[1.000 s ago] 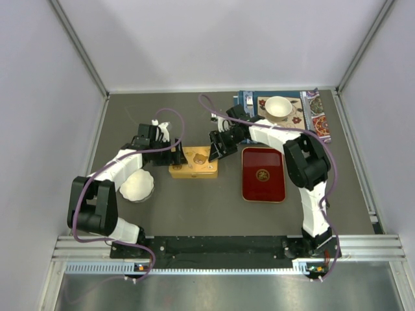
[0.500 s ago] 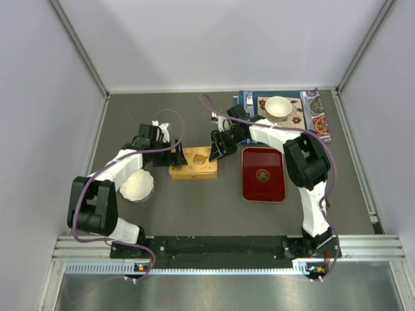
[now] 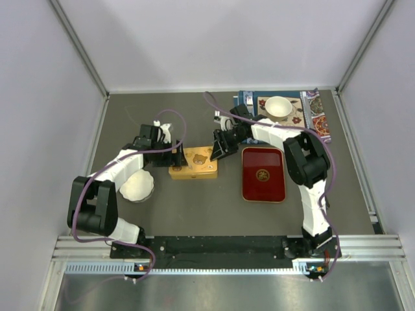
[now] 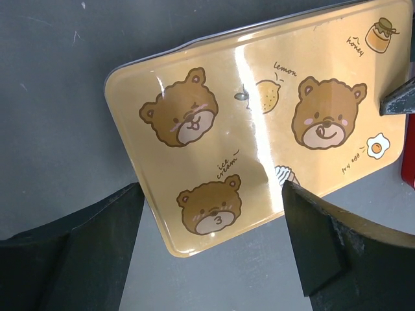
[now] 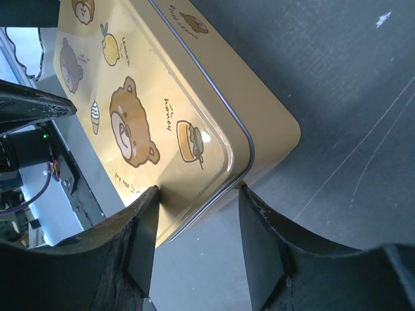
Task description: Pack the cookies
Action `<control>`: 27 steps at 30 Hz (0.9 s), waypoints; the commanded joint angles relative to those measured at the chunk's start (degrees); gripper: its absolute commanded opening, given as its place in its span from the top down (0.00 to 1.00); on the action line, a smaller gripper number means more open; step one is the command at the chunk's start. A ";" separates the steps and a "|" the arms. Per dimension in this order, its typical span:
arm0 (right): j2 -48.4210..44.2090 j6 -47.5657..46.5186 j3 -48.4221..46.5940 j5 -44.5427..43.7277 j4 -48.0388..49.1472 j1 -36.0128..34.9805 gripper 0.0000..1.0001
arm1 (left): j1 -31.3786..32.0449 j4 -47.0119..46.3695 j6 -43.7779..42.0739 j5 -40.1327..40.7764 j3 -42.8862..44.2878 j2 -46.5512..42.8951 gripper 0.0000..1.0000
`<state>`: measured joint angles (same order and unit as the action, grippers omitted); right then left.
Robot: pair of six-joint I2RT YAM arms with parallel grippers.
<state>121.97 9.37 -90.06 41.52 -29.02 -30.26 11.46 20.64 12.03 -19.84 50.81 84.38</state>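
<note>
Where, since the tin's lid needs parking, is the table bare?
Free: the near table strip before tin and tray; the far left corner behind the left tool. Crowded: the middle, where the right tool meets the tin beside the tray.

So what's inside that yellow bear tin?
Can't tell: the tin has its lid on, covering whatever is inside. Only the lid's bear drawings show.

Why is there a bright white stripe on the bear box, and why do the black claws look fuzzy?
Left wrist view: light bounces off the shiny lid of the yellow tin as a white streak, and the left claw looks soft, probably because it sits so near the lens. Right wrist view: only a small glare spot on the lid. Top view: the light is even.
</note>
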 commanded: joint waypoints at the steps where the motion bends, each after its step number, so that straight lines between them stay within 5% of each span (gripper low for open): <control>1: 3.62 -1.46 1.99 -1.62 1.15 0.02 0.79 | 1.81 -3.07 -0.17 -3.64 2.37 -2.11 0.08; 10: 4.06 -0.40 2.79 -1.35 1.42 1.87 0.97 | 2.86 -3.59 -0.08 -4.68 2.37 -2.46 0.07; 27: 4.24 0.48 6.48 0.14 1.68 3.89 1.00 | 4.44 -6.23 -0.17 -6.53 1.05 -2.64 0.05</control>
<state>122.52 13.32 -86.35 49.65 -26.35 -25.96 13.30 20.18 11.81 -21.02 50.81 84.14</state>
